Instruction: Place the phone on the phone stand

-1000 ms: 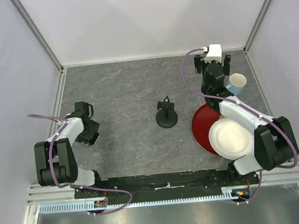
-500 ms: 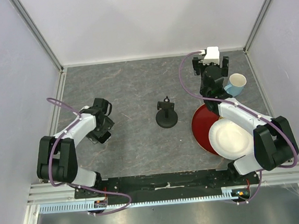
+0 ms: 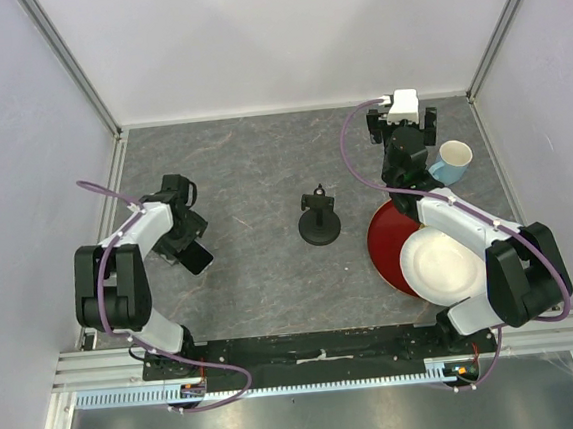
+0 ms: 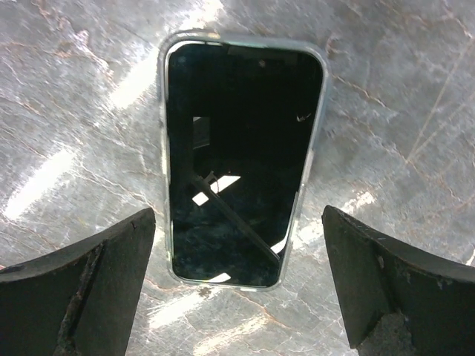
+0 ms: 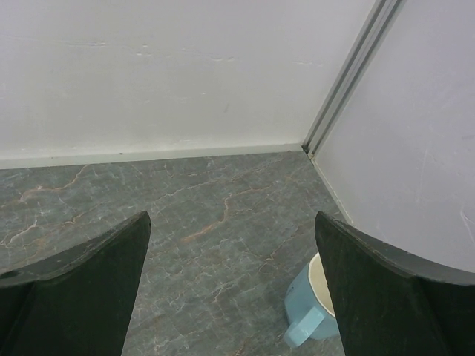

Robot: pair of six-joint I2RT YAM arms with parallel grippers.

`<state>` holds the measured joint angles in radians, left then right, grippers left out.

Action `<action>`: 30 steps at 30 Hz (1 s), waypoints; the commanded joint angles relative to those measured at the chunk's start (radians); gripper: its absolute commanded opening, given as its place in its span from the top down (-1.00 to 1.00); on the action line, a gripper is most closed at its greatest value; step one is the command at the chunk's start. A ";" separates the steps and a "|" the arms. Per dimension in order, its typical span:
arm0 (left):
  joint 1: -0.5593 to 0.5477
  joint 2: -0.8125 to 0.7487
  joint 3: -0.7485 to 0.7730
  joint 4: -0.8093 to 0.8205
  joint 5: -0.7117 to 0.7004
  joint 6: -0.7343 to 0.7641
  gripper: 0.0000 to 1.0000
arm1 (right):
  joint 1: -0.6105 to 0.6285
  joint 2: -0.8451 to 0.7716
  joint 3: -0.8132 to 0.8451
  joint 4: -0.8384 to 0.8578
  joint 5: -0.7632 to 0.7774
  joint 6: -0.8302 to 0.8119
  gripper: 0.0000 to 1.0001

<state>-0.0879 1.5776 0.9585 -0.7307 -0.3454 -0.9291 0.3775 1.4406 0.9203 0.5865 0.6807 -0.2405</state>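
Note:
The phone (image 4: 239, 159) is a black slab with a pale rim, lying flat and screen up on the grey table. My left gripper (image 4: 237, 219) is open just above it, one finger on each side of the phone's near end, neither touching it. From above, the phone (image 3: 200, 259) shows at the tip of the left gripper (image 3: 189, 245). The phone stand (image 3: 319, 222), black with a round base, stands upright mid-table, well to the right of the phone. My right gripper (image 5: 231, 219) is open and empty, facing the back right corner (image 3: 405, 129).
A light blue cup (image 3: 453, 160) (image 5: 315, 311) stands near the right wall, beside the right arm. A red plate (image 3: 382, 238) with a white plate (image 3: 439, 264) overlapping it lies at the front right, partly under the right arm.
My left arm moved a little to the right, then its wrist drew back left; the jaws spread wider over the phone. The right arm barely shifted.

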 commanded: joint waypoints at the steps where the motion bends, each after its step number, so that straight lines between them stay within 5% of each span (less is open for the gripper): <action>1: 0.060 -0.001 0.006 0.020 0.040 0.070 -0.99 | 0.008 -0.020 -0.003 0.044 -0.003 -0.005 -0.96; 19: 0.083 0.071 -0.035 0.102 0.066 0.093 -0.99 | 0.008 -0.019 -0.020 0.078 -0.009 -0.020 -0.96; 27: 0.083 0.110 -0.037 0.082 0.052 0.047 -0.76 | 0.008 -0.016 -0.023 0.084 -0.006 -0.022 -0.96; 30: 0.083 0.101 -0.047 0.082 0.036 0.036 -0.54 | 0.009 -0.014 -0.018 0.078 -0.001 -0.019 -0.96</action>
<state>-0.0105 1.6428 0.9394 -0.6254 -0.2676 -0.8478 0.3805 1.4406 0.9028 0.6228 0.6773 -0.2588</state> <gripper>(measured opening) 0.832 0.982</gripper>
